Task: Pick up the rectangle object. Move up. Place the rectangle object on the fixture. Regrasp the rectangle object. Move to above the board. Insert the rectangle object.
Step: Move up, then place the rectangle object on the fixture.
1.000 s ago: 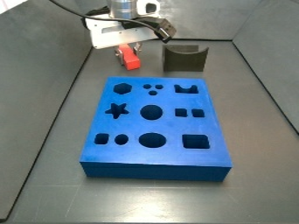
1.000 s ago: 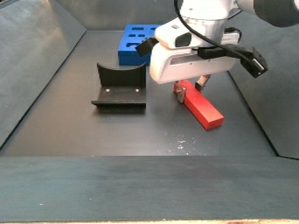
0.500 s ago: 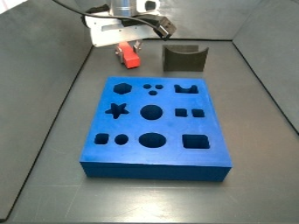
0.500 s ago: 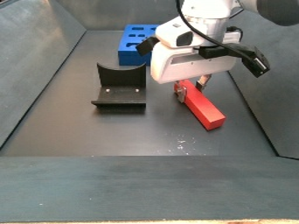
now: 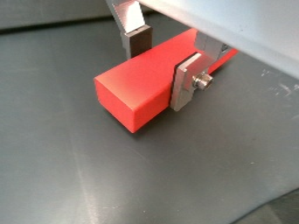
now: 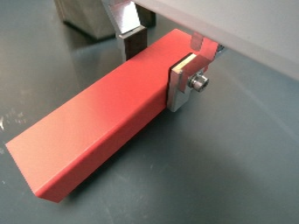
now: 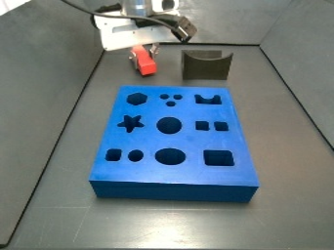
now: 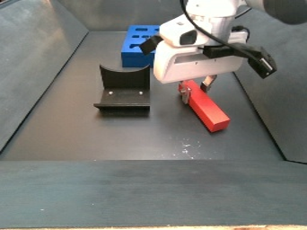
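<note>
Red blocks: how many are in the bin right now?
1. The rectangle object is held beside the fixture, behind the board, with the gripper fingers on either side of it. None visible elsewhere.

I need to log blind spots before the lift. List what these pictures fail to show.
- End effector contact: both wrist views show fingers flanking the rectangle object, but how firmly the pads press it cannot be told.
- Block's underside: hidden in every view, so lifted or resting is unclear.
- Board: in a side view the end effector's white body hides most of it.
- Fixture: cut off by the frame edge in a wrist view.
</note>
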